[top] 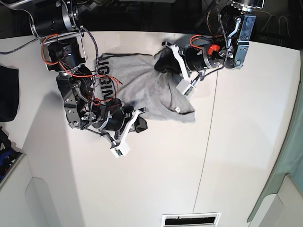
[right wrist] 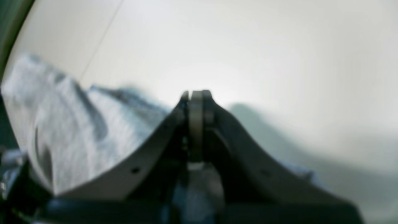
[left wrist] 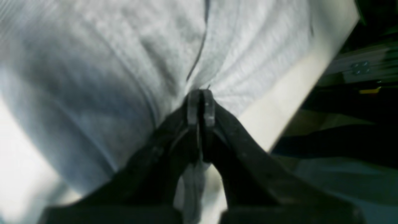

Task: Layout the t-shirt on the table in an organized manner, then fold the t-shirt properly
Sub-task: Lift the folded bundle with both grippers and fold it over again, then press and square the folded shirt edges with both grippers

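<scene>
Dark cloth [top: 8, 99]: lies at the far left edge of the base view, partly cut off by the frame, well apart from the shirt. Right gripper [top: 140, 124]: on the left of the base view, reaching in from the arm at the upper left, set low at the near edge of the t-shirt; in its own wrist view [right wrist: 196, 93] the jaws stand pressed together, with grey fabric showing behind the fingers, and blur hides whether cloth is pinched at the tips. T-shirt [top: 142, 87]: heather-grey, spread unevenly on the table's far half, between the two grippers, rumpled and not yet flat; black block lettering [top: 105, 78] shows on its left part beside the right arm, and a corner of cloth ends near the table seam on the right. In the left wrist view the shirt [left wrist: 102, 71] fills most of the frame, its folds drawn in toward the jaws. Table [top: 189, 170]: white, with a thin dark seam [top: 204, 156] running from far to near; its near half is bare surface. Left gripper [top: 163, 60]: on the right of the base view, at the shirt's far edge; in its wrist view [left wrist: 201, 93] the jaws are closed and clamped on a gathered fold of the grey fabric.
</scene>
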